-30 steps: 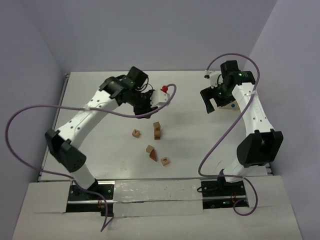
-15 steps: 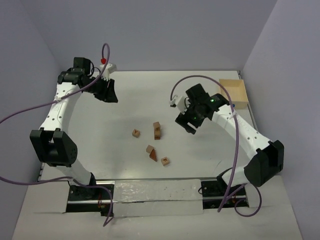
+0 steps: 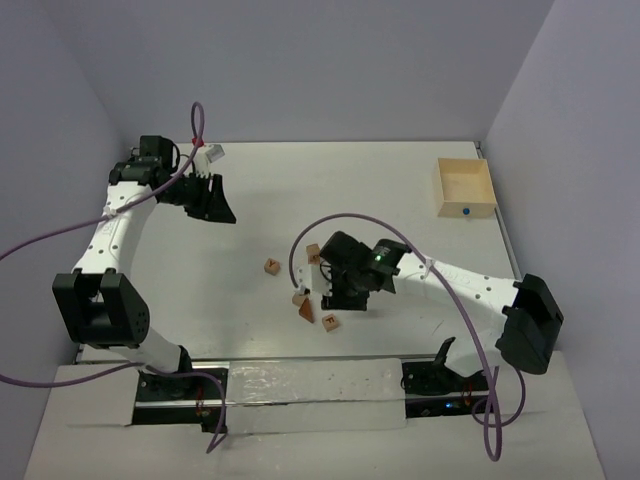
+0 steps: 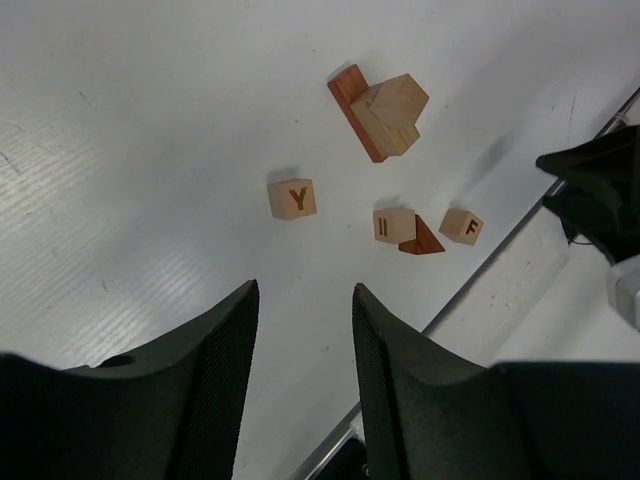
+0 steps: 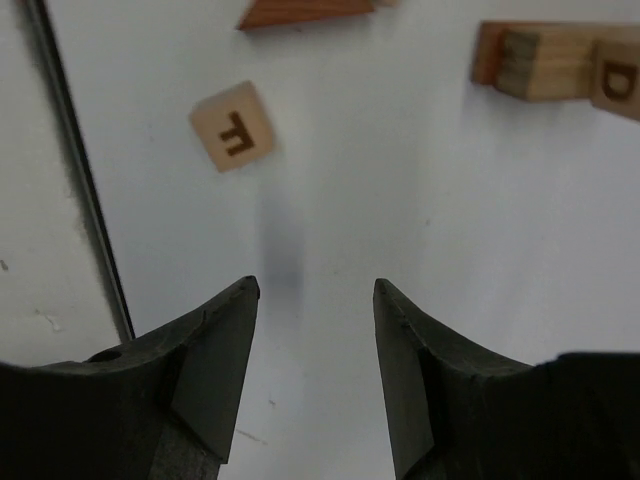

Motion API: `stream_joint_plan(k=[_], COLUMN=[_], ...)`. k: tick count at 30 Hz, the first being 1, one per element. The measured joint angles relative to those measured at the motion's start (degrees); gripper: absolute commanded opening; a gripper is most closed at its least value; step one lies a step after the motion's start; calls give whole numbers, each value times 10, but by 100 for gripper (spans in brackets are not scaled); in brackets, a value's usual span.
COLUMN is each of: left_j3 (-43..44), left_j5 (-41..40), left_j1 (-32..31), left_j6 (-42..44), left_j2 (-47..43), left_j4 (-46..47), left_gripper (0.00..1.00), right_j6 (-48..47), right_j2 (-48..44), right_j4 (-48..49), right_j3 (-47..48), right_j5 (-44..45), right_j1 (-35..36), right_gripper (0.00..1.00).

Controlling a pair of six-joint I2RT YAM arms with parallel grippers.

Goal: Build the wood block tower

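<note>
The wood block tower (image 3: 313, 254) is a small stack near the middle of the tabletop (image 3: 400, 180), a reddish-brown bar (image 4: 350, 95) against a tan block (image 4: 397, 110). Loose wood blocks (image 3: 272, 266) lie by it: the Y cube (image 4: 293, 198) to its left, a marked cube (image 4: 394, 226) touching the wedge (image 4: 425, 243), and the F cube (image 4: 462, 226) close to the near edge. The right claw (image 5: 315, 288) hangs spread and empty near the F cube. The left claw (image 4: 303, 292), also spread, is well apart at far left, open surface between. The box (image 3: 465, 188) sits at the right edge.
</note>
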Motion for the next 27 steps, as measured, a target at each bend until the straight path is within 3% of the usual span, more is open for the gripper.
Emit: stream_joint_plan(k=[9, 18, 27], left_j3=[0, 0, 0], left_j5=[8, 8, 8], left_j1=[0, 0, 0], left_j6=[0, 0, 1], left_j2=[-2, -8, -25], left_j4=[0, 0, 0], left_gripper=[51, 50, 51], right_j6=[-72, -143, -185], right_j2=[-15, -10, 33], right_j4=[63, 94, 117], right_j3=[-51, -69, -82], right_j5=[-57, -129, -148], right_j1=[49, 49, 49], right_gripper=[71, 74, 75])
